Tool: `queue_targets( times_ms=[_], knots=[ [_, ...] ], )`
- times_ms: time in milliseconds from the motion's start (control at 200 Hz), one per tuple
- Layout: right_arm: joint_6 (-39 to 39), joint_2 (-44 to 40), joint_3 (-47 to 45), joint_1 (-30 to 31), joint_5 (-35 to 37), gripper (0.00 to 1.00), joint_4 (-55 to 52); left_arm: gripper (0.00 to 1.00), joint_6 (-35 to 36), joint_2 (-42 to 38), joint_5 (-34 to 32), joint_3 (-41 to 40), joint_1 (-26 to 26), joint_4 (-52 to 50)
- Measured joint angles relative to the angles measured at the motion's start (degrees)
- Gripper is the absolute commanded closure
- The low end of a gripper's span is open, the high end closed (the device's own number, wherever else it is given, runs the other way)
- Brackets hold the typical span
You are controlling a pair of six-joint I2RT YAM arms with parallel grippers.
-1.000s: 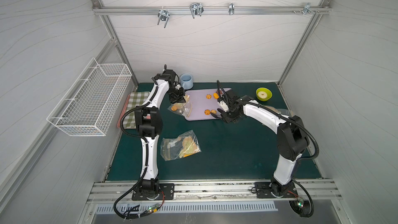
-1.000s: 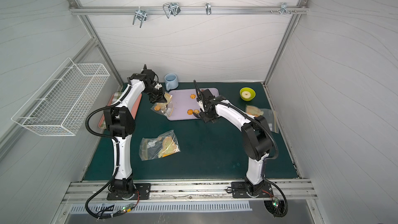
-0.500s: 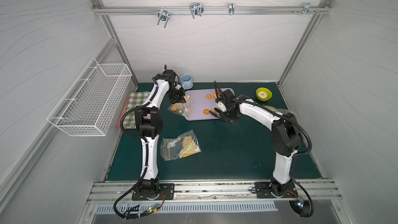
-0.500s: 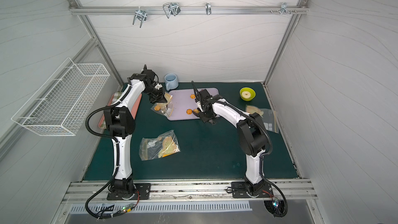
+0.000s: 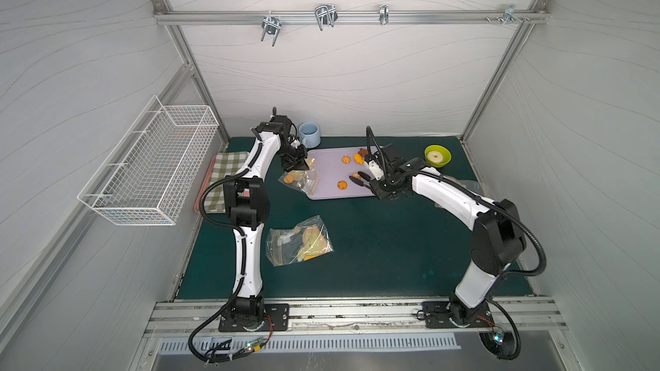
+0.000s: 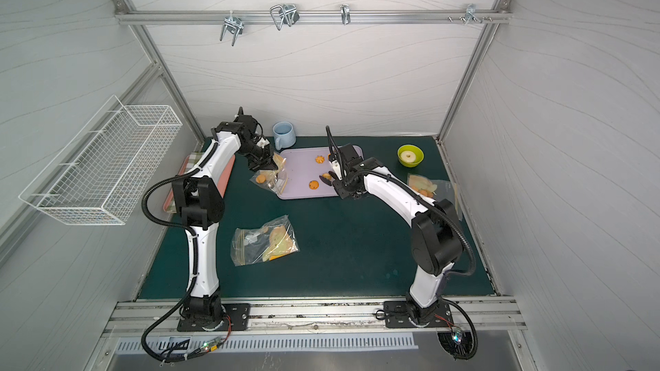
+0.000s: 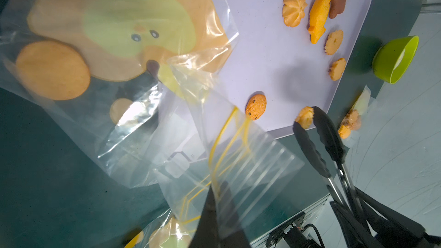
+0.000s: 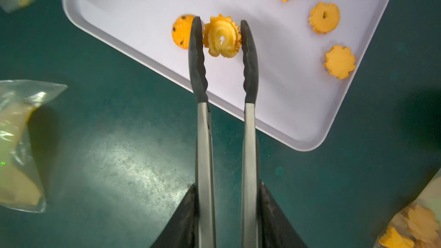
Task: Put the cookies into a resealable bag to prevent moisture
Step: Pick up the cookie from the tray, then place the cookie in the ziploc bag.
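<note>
The right gripper clamps tongs whose tips, straight ahead of it, squeeze a golden, ridged swirl cookie near the tray's edge. The left wrist view shows the left gripper pinched together on the resealable bag.

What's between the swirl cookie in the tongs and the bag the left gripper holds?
Only the round speckled cookie, right beside one tip of the tongs; past it, bare tray up to the bag. The right wrist view shows it best.
</note>
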Motion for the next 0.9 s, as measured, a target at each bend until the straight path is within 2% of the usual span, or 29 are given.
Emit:
queue_targets(
  times_ms=[160,545,900],
  knots=[
    [1.9,-1.6,0.0,0.0,-4.6,0.61,3.1,1.0,-0.4,0.0,0.5,0.7,0.0,0.0],
    [9.4,-0.4,1.5,1.0,-23.7,0.62,10.6,1.0,-0.4,0.1,1.5,1.5,0.0,0.0],
    [11.6,5.7,4.0,2.0,-28.7,0.62,12.6,1.0,-0.4,0.1,1.8,1.5,0.0,0.0]
  ],
)
